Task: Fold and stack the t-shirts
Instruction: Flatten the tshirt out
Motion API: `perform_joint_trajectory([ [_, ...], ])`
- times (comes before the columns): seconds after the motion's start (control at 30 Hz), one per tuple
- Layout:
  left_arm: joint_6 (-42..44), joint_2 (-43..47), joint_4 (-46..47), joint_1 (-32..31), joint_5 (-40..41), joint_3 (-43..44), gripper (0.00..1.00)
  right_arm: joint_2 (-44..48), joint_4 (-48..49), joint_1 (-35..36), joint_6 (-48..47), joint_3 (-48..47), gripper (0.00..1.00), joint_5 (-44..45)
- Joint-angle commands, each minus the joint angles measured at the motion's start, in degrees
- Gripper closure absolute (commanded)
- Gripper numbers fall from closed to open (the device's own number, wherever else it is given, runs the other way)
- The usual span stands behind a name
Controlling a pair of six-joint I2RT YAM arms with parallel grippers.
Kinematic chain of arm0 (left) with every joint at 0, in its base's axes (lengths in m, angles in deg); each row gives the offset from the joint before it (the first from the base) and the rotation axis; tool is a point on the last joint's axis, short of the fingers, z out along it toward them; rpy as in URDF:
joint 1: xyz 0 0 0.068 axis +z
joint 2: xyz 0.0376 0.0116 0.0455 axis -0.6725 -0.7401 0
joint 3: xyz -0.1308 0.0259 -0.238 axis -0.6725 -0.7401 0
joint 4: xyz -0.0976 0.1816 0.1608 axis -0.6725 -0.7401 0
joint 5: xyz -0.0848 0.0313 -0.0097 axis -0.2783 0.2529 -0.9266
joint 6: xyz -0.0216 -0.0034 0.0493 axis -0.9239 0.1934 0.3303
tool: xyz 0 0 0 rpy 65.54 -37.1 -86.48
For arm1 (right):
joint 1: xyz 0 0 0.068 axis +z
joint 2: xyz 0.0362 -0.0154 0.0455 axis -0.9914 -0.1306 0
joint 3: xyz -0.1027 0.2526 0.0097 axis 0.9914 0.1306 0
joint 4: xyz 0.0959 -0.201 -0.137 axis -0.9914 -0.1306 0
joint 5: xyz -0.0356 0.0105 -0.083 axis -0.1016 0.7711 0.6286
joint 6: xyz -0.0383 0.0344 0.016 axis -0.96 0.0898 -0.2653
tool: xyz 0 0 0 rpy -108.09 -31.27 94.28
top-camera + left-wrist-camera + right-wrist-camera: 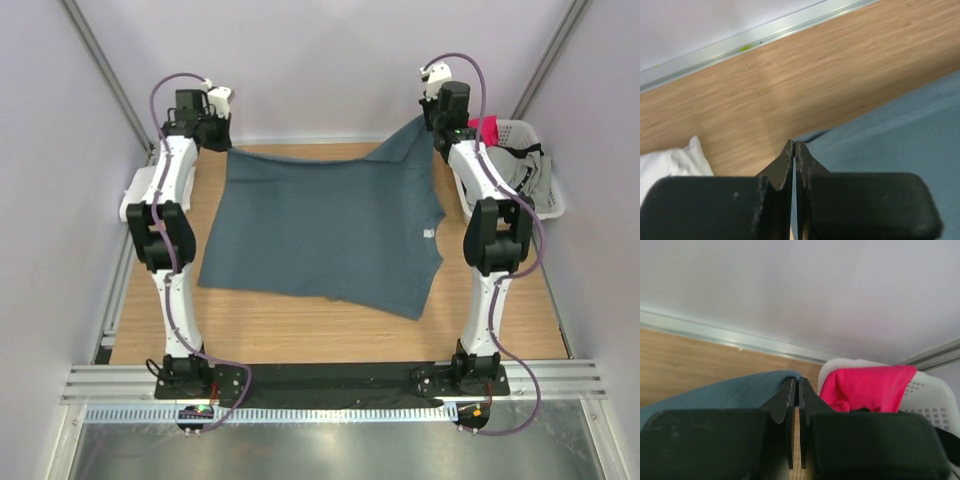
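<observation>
One slate-blue t-shirt (320, 235) covers the wooden table (260, 330) between pale walls (330, 70).

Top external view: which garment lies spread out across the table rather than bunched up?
The slate-blue short-sleeved t-shirt, spread across the wooden table. The white cloth sits bunched at its left edge; the pink garment is stuffed in the white basket.

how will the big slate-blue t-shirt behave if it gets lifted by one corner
Probably floppy: the slate-blue fabric t-shirt sags in a drape from the corner pinched in the right gripper down to the wooden table. Likely light, since a fingertip pinch holds that corner up. Pushed, it may bunch: its near hem lies loose.
</observation>
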Motion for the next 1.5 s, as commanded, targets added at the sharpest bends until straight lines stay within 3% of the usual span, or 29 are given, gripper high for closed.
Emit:
perform_joint_trajectory([
  [0.0,0.62,-4.24,3.23,-1.86,3.74,9.24,1.0,-4.48,8.05,-1.02,-1.74,-12.65,0.99,6.83],
  [0.1,0.53,-7.16,3.57,-2.66,5.4,13.03,1.0,-9.25,5.42,-1.11,-0.34,-19.16,0.99,6.24],
  [0.33,-1.22,5.04,4.63,-4.69,4.27,10.05,1.0,2.15,5.24,-1.11,3.52,-12.24,0.99,3.87],
  [0.5,-2.55,22.52,3.06,-5.83,4.09,1.37,1.0,21.13,-5.27,-1.11,6.34,-2.92,0.99,-0.44],
  [0.7,-1.23,42.45,-5.2,-6.8,5.85,-9.26,1.0,42.37,-21.8,-0.93,9.33,2.97,0.99,-6.07],
  [0.83,-2.01,56.27,-3.99,-6.88,4.88,-19.98,1.0,55.94,-23.59,-0.76,8.11,9.21,0.99,-8.35],
  [0.9,-2.9,61.71,-4.07,-6.89,4.88,-21.06,1.0,60.59,-24.73,-0.85,8.19,8.08,0.99,-9.32],
  [1.03,-1.76,65.61,-4.77,-6.89,5.15,-16.35,1.0,61.15,-27.98,-0.85,8.54,-3.92,0.99,-8.01],
  [1.23,-1.4,63.43,-5.91,-6.89,6.37,-7.01,1.0,56.76,-29.22,-0.93,8.36,-16.52,0.99,-7.66],
  [1.47,0.97,60.18,-3.28,-6.71,9.98,-6.65,1.0,53.42,-21.33,-0.85,6.96,-13.81,0.99,-8.1],
])
